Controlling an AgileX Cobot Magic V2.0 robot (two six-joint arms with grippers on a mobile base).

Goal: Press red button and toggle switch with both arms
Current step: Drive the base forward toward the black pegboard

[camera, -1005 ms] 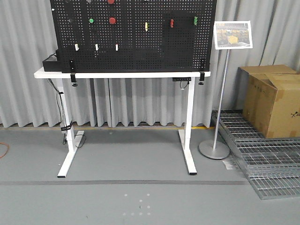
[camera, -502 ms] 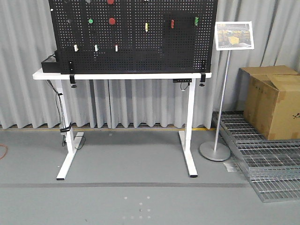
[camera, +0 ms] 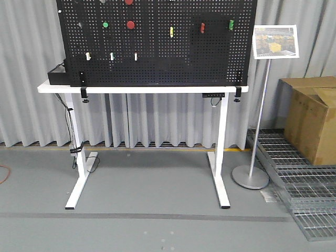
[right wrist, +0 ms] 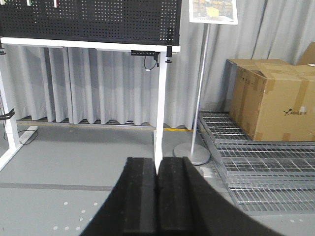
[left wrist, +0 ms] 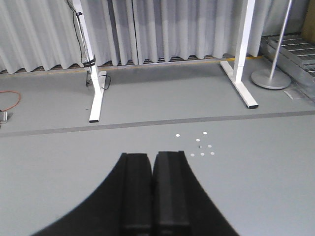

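left gripper [left wrist: 153, 160]: jaws pressed flat together with nothing between them, hanging low over bare floor.
right gripper [right wrist: 157, 162]: jaws likewise closed on nothing, aimed at the table's right leg.
floor [camera: 157, 226]: grey, crossed by a dark seam and marked with a few pale dots near the robot.
table [camera: 52, 87]: its white worktop carries the pegboard [camera: 157, 68] from near the left edge to the right.
red button [camera: 130, 24]: near the pegboard's upper left corner, just right of a green button [camera: 105, 24].
pale toggles [camera: 111, 55]: a row of three below the buttons, toward the pegboard's left edge.
coloured toggles [camera: 202, 28]: yellow, red and green, toward the pegboard's upper right corner.
step in hand: probably the approach, since both arms are well apart from the pegboard.
doing it well: square the base to the worktop's front edge and stop clear of the table legs. Raise each arm to its target. Keep the jaws closed as a blunt tip, meeting the button straight on and nudging the toggle along its throw.
hard to make out: the pegboard's top edge is cropped, cutting a second red knob [camera: 128, 1]. Toggle positions are too small to read, so which one the task means cannot be told. Neither wrist view shows the button.
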